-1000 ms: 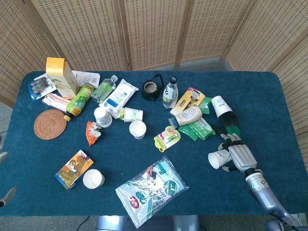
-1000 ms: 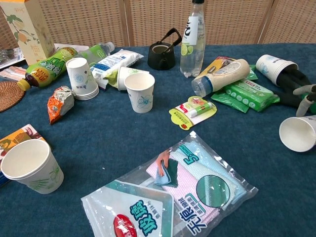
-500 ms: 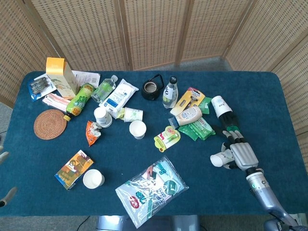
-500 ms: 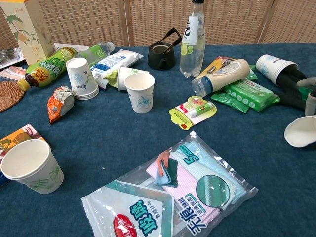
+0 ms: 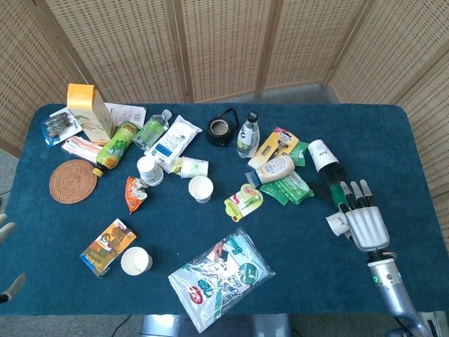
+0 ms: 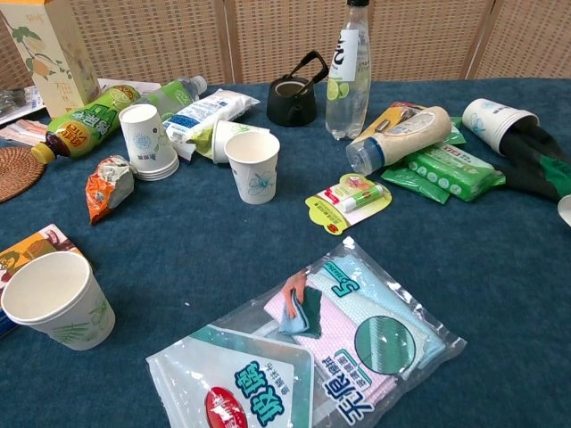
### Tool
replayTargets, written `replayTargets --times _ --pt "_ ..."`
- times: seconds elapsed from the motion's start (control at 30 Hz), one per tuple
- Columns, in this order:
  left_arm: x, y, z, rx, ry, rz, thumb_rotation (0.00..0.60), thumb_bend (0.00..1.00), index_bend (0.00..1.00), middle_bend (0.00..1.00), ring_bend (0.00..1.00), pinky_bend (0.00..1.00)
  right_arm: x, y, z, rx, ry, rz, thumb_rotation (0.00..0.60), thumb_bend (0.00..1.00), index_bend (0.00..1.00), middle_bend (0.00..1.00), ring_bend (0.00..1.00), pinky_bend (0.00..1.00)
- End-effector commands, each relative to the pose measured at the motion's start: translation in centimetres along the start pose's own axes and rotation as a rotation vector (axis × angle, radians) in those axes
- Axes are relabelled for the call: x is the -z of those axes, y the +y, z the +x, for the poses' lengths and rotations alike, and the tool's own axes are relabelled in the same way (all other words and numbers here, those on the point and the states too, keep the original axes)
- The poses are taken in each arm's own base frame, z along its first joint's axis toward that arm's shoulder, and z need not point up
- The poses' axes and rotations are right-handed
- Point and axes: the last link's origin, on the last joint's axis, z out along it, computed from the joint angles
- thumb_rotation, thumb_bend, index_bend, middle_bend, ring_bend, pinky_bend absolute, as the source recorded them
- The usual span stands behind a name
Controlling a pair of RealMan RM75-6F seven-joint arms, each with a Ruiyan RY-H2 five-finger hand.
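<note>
My right hand (image 5: 366, 223) hangs over the table's right side, palm down, fingers pointing away from me. It holds a white paper cup (image 5: 337, 225) on its side at the thumb side, mostly hidden under the hand. The chest view shows only a sliver of that cup (image 6: 566, 209) at the right edge, and no hand. Just beyond the fingers lie a dark glove (image 5: 335, 177) and another paper cup (image 5: 321, 153) on its side. Of my left hand (image 5: 7, 256), only a few grey fingertips show at the left edge, wide apart and off the table, with nothing between them.
On the blue table (image 5: 295, 281) a cloth pack (image 5: 221, 275) lies front centre. Upright paper cups (image 5: 201, 188) (image 5: 136, 261) stand centre and front left. Green wipes (image 5: 289, 188), a sauce bottle (image 5: 270, 168), a drink bottle (image 5: 248, 135) and a black teapot (image 5: 222, 129) crowd the middle.
My right hand has carried the paper cup to the right and slightly away, and it has left the chest view. The left fingertips barely shifted.
</note>
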Motion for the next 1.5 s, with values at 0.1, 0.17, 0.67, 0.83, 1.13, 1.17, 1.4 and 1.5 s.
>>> replayTargets --times 0.1,0.17,0.67,0.83,1.13,1.17,1.4,1.5 --pt "0.0 0.0 0.0 0.0 -0.002 0.0 0.6 0.35 0.0 0.0 0.0 0.0 0.6 -0.4 -0.6 0.115 0.017 -0.026 0.6 0.11 0.5 0.0 0.0 0.0" --pt "0.0 0.0 0.0 0.001 -0.001 -0.001 0.6 0.35 0.0 0.0 0.0 0.0 0.7 -0.5 -0.8 0.137 0.013 -0.036 0.6 0.11 0.5 0.0 0.0 0.0" --pt "0.0 -0.1 0.1 0.005 0.0 -0.001 0.6 0.35 0.0 0.0 0.0 0.0 0.8 -1.3 -2.2 0.339 0.013 -0.03 0.6 0.14 0.51 0.0 0.0 0.0" --pt "0.0 -0.1 0.1 0.007 -0.002 -0.001 0.6 0.35 0.0 0.0 0.0 0.0 0.7 -1.1 -2.1 0.372 0.036 -0.041 0.6 0.15 0.51 0.0 0.0 0.0" --pt "0.0 -0.1 0.2 0.009 -0.002 -0.002 0.6 0.35 0.0 0.0 0.0 0.0 1.1 -1.1 -2.5 0.496 0.1 -0.046 0.6 0.19 0.53 0.0 0.0 0.0" --pt "0.0 -0.1 0.2 0.01 -0.002 -0.002 0.6 0.35 0.0 0.0 0.0 0.0 1.2 -1.2 -2.6 0.508 0.102 -0.044 0.6 0.2 0.53 0.0 0.0 0.0" --pt "0.0 -0.1 0.2 0.011 -0.004 -0.005 0.6 0.35 0.0 0.0 0.0 0.0 1.9 -1.5 -3.5 0.576 0.097 -0.033 0.6 0.22 0.53 0.0 0.0 0.0" --pt "0.0 -0.1 0.1 0.012 -0.006 -0.007 0.6 0.35 0.0 0.0 0.0 0.0 2.3 -1.6 -3.8 0.601 0.094 -0.027 0.6 0.22 0.53 0.0 0.0 0.0"
